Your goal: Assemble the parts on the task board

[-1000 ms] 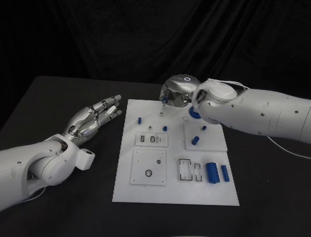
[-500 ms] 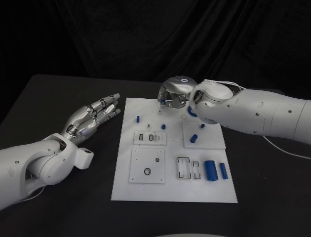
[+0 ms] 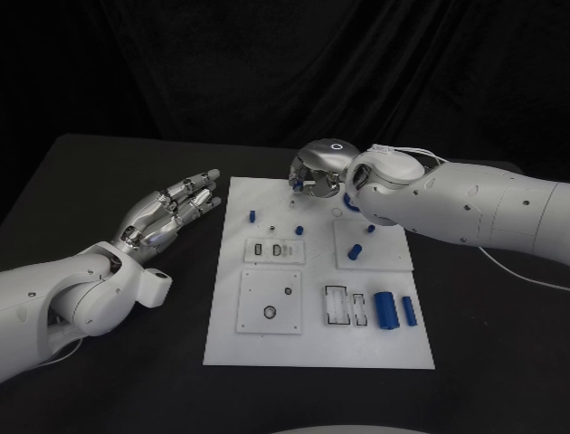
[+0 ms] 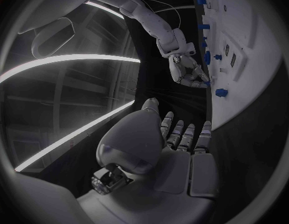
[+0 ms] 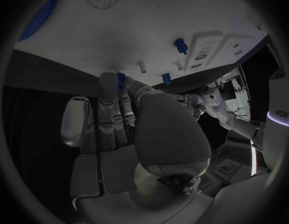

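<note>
- The white task board (image 3: 318,353) lies in the middle of the black table (image 3: 116,172), with small blue parts (image 3: 388,310) and slotted white plates on it.
- The right hand (image 3: 318,170) hangs over the board's far edge, fingers bent down, pinching a small blue peg (image 5: 121,80) at its fingertips.
- The left hand (image 3: 175,212) hovers just left of the board, empty, fingers straight and apart.
</note>
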Robot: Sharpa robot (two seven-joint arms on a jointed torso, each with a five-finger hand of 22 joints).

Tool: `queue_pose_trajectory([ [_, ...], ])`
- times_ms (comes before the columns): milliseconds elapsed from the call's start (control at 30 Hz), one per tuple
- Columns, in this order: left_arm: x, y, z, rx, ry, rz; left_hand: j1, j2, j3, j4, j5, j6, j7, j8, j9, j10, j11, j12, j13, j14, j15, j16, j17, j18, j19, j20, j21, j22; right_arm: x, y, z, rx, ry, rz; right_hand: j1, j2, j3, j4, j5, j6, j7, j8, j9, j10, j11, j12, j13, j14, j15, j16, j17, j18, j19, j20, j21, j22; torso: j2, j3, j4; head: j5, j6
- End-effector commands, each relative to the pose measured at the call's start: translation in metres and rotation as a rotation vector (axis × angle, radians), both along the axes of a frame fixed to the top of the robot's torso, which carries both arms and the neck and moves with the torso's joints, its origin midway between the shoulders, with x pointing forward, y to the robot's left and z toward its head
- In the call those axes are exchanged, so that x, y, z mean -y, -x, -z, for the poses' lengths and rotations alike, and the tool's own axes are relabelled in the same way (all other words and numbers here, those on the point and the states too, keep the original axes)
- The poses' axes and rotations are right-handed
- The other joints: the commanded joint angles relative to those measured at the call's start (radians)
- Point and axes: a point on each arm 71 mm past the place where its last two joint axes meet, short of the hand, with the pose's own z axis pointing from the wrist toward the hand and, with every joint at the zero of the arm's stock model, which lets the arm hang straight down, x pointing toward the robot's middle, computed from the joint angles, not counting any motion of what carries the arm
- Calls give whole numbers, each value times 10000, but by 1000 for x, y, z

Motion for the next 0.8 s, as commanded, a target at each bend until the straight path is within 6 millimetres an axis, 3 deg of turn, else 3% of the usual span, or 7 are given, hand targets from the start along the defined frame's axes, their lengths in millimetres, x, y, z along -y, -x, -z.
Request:
queue_pose_trajectory([
  [33,2,1,-7,641,479,208,77,-6,76,-2,45,48,11,60,2,-38,-32,-22,0,-60,-19,-39,-9,195,-30,20,3,1,1,0,7,-260,191,98,-154,-9,-2,102,-88,-193,-6,-101,9,-53,-63,-120,6,1,60,-77,-38,-107,20,51,-51,-16,2,9,-15,28,-12],
  [600,1,0,-6,609,450,206,124,1,111,-36,99,40,24,54,-2,-42,-25,-31,-1,-65,-24,-40,-10,195,-28,17,6,1,1,-3,12,-340,244,270,-266,-123,-52,220,-261,-792,-125,-466,-21,-611,140,-479,-71,-178,218,-229,-161,-56,-150,197,-250,-196,7,-2,7,17,-11],
  [633,1,0,-6,609,446,201,124,1,111,-36,99,40,24,54,-2,-42,-25,-31,-1,-65,-24,-40,-10,195,-28,17,6,1,1,-3,12,-322,233,296,-372,-234,-147,274,-355,-1304,-193,-759,-135,-1071,230,-702,-130,-282,274,-262,-161,-17,-270,247,-397,-359,9,-3,6,18,-8],
  [767,0,-1,-6,607,434,185,134,-1,117,-45,109,30,24,49,-4,-43,-23,-33,-1,-68,-24,-41,-11,195,-30,16,4,1,5,-4,10,-125,16,346,-558,-356,-615,368,-555,-2316,-388,-1217,-394,-2149,365,-1033,-153,-593,178,-345,-157,102,-642,205,-838,-817,7,-10,4,33,-7],
  [800,0,-1,-6,606,430,176,134,-1,117,-45,109,30,24,49,-4,-43,-23,-33,-1,-68,-24,-41,-11,195,-30,16,4,1,7,-3,9,-20,-119,339,-546,-345,-738,388,-553,-2443,-393,-1198,-434,-2315,379,-1015,-135,-644,179,-344,-147,105,-683,205,-881,-841,7,-14,4,41,-3],
])
